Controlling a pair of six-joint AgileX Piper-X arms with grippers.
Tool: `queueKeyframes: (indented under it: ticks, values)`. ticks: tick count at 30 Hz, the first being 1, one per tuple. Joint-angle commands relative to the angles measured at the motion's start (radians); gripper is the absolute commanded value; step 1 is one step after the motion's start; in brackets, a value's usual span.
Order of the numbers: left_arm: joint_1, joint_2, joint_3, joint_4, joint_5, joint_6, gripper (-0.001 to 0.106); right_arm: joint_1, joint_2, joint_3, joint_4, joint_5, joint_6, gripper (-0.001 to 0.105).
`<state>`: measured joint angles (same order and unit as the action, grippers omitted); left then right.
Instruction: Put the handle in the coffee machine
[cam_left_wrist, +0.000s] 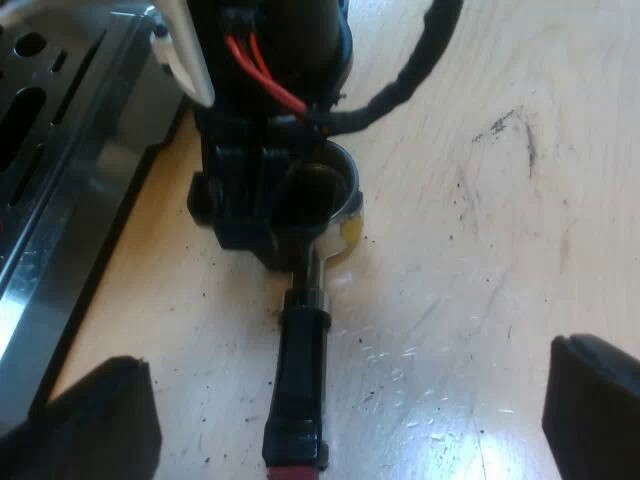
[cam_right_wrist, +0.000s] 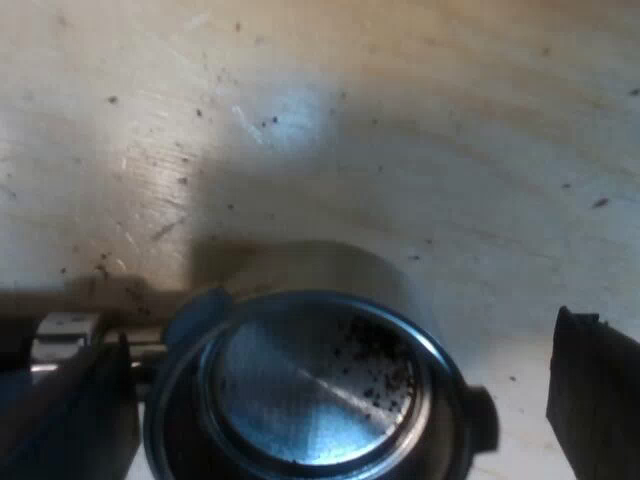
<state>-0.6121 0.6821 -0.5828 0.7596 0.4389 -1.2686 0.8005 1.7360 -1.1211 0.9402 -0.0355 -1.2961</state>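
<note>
On the table (cam_left_wrist: 480, 250): the holder (cam_left_wrist: 318, 275) lies flat on the wood, basket up, its dark handle (cam_left_wrist: 300, 390) running out to the red end (cam_left_wrist: 295, 468). It's just beside the espresso machine (cam_left_wrist: 60, 180), not in it.
Basket: seen from straight above, bare metal with a scatter of coffee specks (cam_right_wrist: 375, 360), nothing more in it.
Right gripper (cam_right_wrist: 340, 335): down over the basket, fingers apart, one on each side of the rim. One finger is close against it, the other clearly off it, so no grip that I can see.
Left gripper (cam_left_wrist: 345, 355): hanging above the handle, fingers spread wide, holding nothing.
Done: by my reading, only the approach to the holder.
Left to do: close on the holder, lift it, carry it to the machine's front, seat it and lock it. That's nearly the whole job.
</note>
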Motion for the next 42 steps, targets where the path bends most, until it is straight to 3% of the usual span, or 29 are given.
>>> queueKeyframes:
  ticks: [1, 8, 14, 15, 16, 19, 21, 29, 33, 42]
  values:
    - [-0.001, -0.005, -0.002, 0.005, -0.004, -0.016, 0.079, -0.007, 0.003, -0.001, -0.007, -0.013, -0.01, 0.085]
    - [-0.001, -0.005, -0.002, 0.005, -0.004, -0.016, 0.079, -0.009, 0.009, -0.001, -0.014, -0.029, -0.019, 0.084]
    - [-0.001, -0.005, -0.002, 0.005, -0.004, -0.013, 0.079, -0.009, 0.009, 0.022, -0.017, -0.041, -0.019, 0.064]
    - [-0.001, -0.005, -0.002, 0.005, -0.004, -0.013, 0.079, -0.009, 0.009, 0.037, -0.017, -0.06, -0.019, 0.055]
    - [-0.001, -0.005, -0.002, 0.005, -0.004, -0.013, 0.079, -0.009, 0.009, 0.039, -0.017, -0.062, -0.019, 0.053]
    - [-0.001, -0.005, -0.002, 0.005, -0.004, -0.013, 0.079, -0.009, 0.009, 0.053, -0.013, -0.078, -0.019, 0.014]
    - [-0.001, -0.005, -0.002, 0.005, -0.004, -0.011, 0.079, -0.009, 0.004, 0.053, -0.021, -0.081, -0.019, 0.0]
    - [-0.001, -0.005, -0.002, 0.019, -0.004, -0.003, 0.079, -0.009, -0.068, 0.053, 0.043, -0.082, -0.058, 0.0]
    - [-0.001, 0.002, -0.002, 0.051, -0.001, 0.06, 0.079, -0.009, -0.125, 0.053, 0.116, -0.082, -0.077, 0.0]
    - [-0.001, 0.077, -0.002, 0.048, -0.001, 0.119, 0.079, -0.009, -0.202, 0.006, 0.246, -0.087, -0.07, 0.0]
